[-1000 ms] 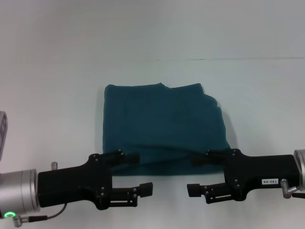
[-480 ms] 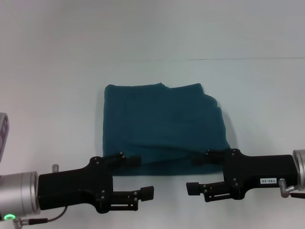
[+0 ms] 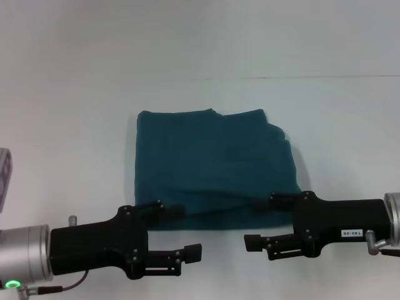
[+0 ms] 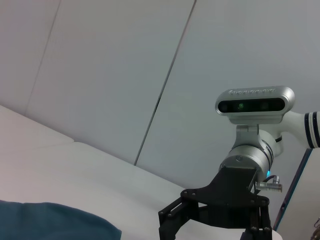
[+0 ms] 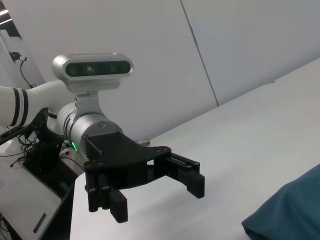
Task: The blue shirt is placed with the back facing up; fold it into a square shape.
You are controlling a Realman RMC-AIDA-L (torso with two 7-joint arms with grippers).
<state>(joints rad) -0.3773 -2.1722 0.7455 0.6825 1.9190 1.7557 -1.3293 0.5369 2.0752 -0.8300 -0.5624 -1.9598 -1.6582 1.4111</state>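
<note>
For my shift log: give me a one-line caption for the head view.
Folded blue shirt lies on the white table, left gripper and right gripper open at its near edge.

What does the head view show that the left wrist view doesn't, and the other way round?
Only the head view shows the whole folded blue shirt lying on the white table, with the left tool and right tool both open at its near edge, facing each other. Only the left wrist view shows the wall panels behind and the camera on the right arm's wrist. Both share the shirt, the table and the right tool.
</note>
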